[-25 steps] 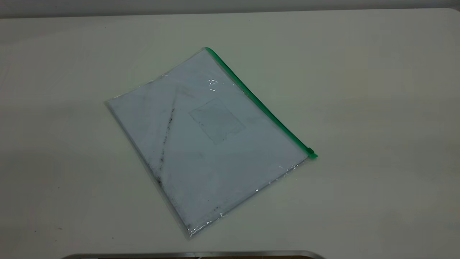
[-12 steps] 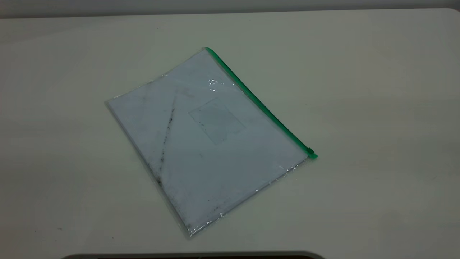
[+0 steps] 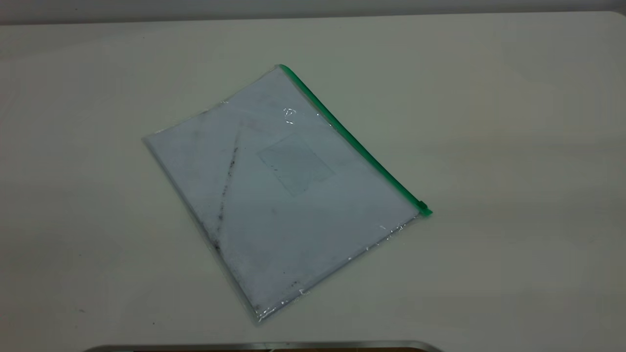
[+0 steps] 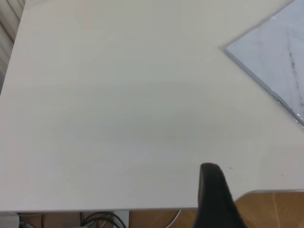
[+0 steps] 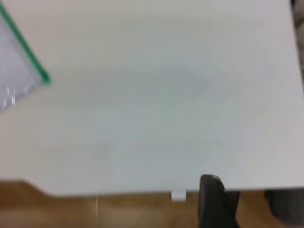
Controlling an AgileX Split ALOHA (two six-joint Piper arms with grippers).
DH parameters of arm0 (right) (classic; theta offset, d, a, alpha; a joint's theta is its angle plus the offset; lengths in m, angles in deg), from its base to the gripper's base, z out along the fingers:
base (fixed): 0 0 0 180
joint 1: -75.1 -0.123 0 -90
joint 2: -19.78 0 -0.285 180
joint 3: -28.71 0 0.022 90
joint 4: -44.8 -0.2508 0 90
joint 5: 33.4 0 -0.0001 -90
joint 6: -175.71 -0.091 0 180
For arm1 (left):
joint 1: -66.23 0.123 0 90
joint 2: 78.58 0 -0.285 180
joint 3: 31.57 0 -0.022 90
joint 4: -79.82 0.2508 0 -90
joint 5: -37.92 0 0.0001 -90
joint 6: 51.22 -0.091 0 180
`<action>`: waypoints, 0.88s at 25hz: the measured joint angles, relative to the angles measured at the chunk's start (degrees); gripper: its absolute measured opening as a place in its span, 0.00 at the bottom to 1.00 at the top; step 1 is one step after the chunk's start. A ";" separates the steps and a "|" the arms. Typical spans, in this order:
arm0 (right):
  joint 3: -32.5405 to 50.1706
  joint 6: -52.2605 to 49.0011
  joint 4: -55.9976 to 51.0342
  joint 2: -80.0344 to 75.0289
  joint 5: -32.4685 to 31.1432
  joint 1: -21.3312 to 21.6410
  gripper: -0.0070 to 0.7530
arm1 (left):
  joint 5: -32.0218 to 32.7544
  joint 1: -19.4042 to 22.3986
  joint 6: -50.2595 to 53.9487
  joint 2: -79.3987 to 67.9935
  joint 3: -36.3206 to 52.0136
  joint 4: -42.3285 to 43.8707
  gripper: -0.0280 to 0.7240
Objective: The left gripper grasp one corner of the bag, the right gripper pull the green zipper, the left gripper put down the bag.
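The bag (image 3: 279,195), a clear flat pouch with pale sheets, lies flat and slanted on the white table. The green zipper (image 3: 352,139) runs along its far right edge, with the slider tab (image 3: 423,208) at the near right corner. Neither gripper shows in the exterior view. In the left wrist view, a black part of my left gripper (image 4: 213,190) hangs over the table's near edge, well away from a bag corner (image 4: 270,57). In the right wrist view, my right gripper (image 5: 213,199) is at the table's edge, far from the zipper's slider end (image 5: 44,78).
The white table (image 3: 513,146) carries only the bag. A metal-rimmed curved edge (image 3: 264,346) shows at the table's front. Wooden floor (image 4: 275,211) and cables (image 4: 95,219) lie beyond the table's edge.
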 joint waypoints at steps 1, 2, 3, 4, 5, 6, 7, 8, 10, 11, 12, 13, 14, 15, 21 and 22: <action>0.00 0.00 -0.06 2.49 -0.07 0.07 0.65 | 0.07 0.00 0.02 0.00 0.00 0.00 0.72; 0.00 0.00 -0.06 5.17 -0.19 0.00 0.65 | 0.12 0.00 0.02 0.00 0.00 0.00 0.72; 0.00 0.00 -0.06 7.49 -0.31 -0.24 0.65 | 0.12 0.00 0.02 0.00 0.00 0.00 0.72; 0.00 0.00 -0.06 10.30 -0.37 -0.42 0.65 | 0.12 0.00 0.02 0.00 0.00 0.00 0.72; 0.00 0.00 -0.06 12.94 -0.50 -0.50 0.65 | 0.12 0.00 0.02 0.00 0.00 0.00 0.72; 0.00 0.00 -0.06 14.65 -0.72 -0.54 0.65 | 0.12 0.00 0.02 0.00 0.00 0.00 0.72; 0.00 0.00 -0.06 15.35 -0.92 -0.60 0.65 | 0.12 0.00 0.02 0.00 0.00 0.00 0.72; 0.00 0.00 -0.06 15.51 -1.11 -0.61 0.65 | 0.12 0.00 0.02 0.00 0.00 0.00 0.72; 0.00 0.00 -0.06 15.51 -1.11 -1.03 0.65 | 0.12 0.00 0.02 0.00 0.00 0.00 0.72; 0.00 0.00 -0.06 15.51 -1.11 -1.08 0.65 | 0.12 0.00 0.07 0.00 0.00 0.00 0.72; 0.00 0.00 -0.06 15.51 -1.11 -1.08 0.65 | 0.12 0.00 0.07 0.00 0.00 0.00 0.72; 0.00 0.00 -0.06 15.51 -1.11 -1.08 0.65 | 0.12 0.00 0.07 0.00 0.00 0.00 0.72; 0.00 0.00 -0.06 15.51 -1.11 -1.08 0.65 | 0.12 0.00 0.07 0.00 0.00 0.00 0.72; 0.00 0.00 -0.06 15.51 -1.11 -1.08 0.65 | 0.12 0.00 0.07 0.00 0.00 0.00 0.72; 0.00 0.00 -0.06 15.51 -1.11 -1.08 0.65 | 0.12 0.00 0.07 0.00 0.00 0.00 0.72; 0.00 0.00 -0.06 15.51 -1.11 -1.08 0.65 | 0.12 0.00 0.07 0.00 0.00 0.00 0.72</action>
